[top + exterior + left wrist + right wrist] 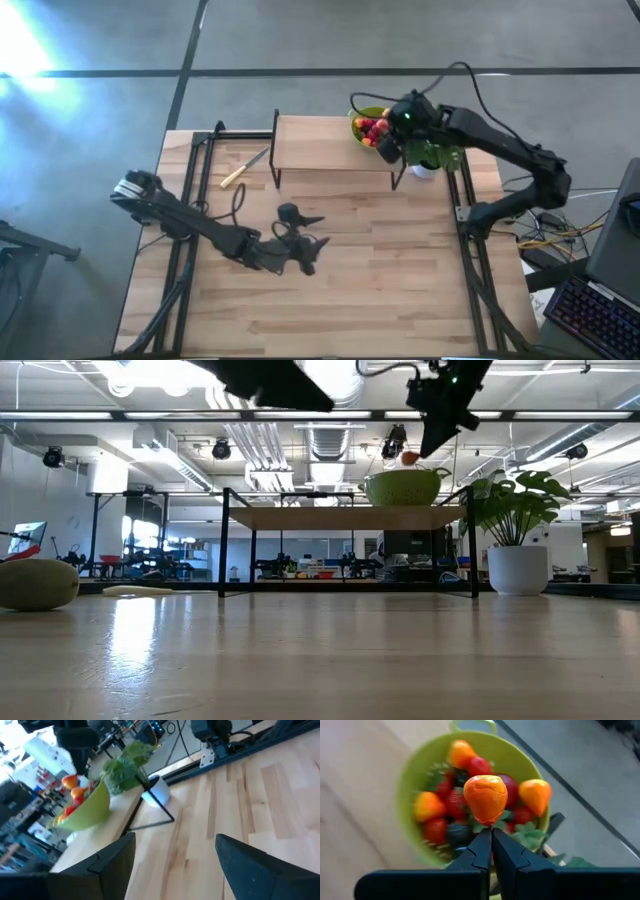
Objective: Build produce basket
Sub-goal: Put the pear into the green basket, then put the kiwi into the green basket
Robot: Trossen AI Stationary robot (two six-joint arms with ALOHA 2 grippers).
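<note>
Hanging right above the green basket [470, 800] at the upper right of the high view, the right hand [491, 851] pinches an orange fruit [485, 797] by its leaves. The left hand [175, 860] moves, part open, near the middle.

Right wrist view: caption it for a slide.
Right hand, fingers shut, above the lime-green colander of red, orange and dark fruits, an orange fruit just past its fingertips.

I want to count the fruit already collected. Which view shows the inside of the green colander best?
The right wrist view: it looks straight into the green colander. The high view shows it small and partly covered by the right arm, the low view only its outside, the left wrist view its side.
</note>
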